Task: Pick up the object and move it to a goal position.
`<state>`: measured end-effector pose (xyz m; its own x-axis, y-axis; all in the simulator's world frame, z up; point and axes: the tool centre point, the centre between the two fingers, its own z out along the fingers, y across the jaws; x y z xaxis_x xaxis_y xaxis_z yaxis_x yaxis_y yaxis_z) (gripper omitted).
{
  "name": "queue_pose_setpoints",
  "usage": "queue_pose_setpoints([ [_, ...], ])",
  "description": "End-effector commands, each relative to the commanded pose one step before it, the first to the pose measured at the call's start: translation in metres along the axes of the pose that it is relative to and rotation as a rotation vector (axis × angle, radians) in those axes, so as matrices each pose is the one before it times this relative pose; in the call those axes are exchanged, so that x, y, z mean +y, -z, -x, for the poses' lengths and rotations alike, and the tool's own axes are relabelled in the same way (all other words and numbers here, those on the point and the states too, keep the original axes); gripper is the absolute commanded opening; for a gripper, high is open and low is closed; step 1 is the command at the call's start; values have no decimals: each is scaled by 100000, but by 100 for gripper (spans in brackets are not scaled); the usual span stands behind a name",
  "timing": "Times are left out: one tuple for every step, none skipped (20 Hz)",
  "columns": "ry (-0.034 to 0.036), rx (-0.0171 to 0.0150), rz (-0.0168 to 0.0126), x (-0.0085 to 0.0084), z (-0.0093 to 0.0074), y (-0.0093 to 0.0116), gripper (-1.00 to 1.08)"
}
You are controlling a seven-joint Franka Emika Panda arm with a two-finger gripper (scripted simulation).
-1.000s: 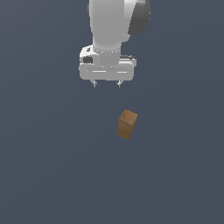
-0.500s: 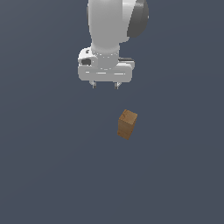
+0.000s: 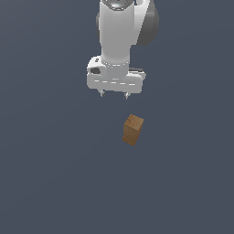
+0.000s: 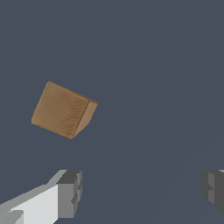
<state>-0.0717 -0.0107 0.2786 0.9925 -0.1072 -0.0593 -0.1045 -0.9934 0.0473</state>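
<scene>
Ext view: faces arm front-on, farther back. Wrist cam: close, looks past fingertips point(image 4: 70, 192). Both show wooden block point(image 3: 132, 130) point(image 4: 62, 110).

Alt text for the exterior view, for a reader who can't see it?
A white robot arm hangs over a dark grey floor, its open tool empty. A small brown wooden block stands below it, toward the view's right, untouched.

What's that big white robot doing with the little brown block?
The white robot arm is getting ready to pick up the brown block. Its gripper is open and empty, hanging above the block and a bit toward the exterior view's left, not touching it. The block stands on the dark grey floor by itself. In the wrist view, the block sits off to one side of the fingers rather than between them, so the gripper isn't lined up over it yet.
</scene>
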Motion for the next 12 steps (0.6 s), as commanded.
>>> queue_pose_setpoints([
  [-3611, 531, -310, -810, -512, -628, 100],
  [-1672, 247, -157, -376, -215, -289, 100],
  [-1774, 257, -176, -404, -215, -309, 100],
  [-1875, 265, -195, -433, -213, -331, 100],
  [-1963, 270, -215, -456, -207, -350, 100],
  [-1972, 263, -226, -464, -191, -356, 100],
  [-1977, 255, -236, -468, -174, -360, 100],
  [-1979, 247, -246, -472, -157, -364, 100],
  [-1981, 238, -256, -475, -140, -368, 100],
  [-1985, 229, -265, -478, -123, -372, 100],
  [-1988, 220, -274, -479, -105, -376, 100],
  [-1977, 208, -280, -477, -87, -378, 100],
])
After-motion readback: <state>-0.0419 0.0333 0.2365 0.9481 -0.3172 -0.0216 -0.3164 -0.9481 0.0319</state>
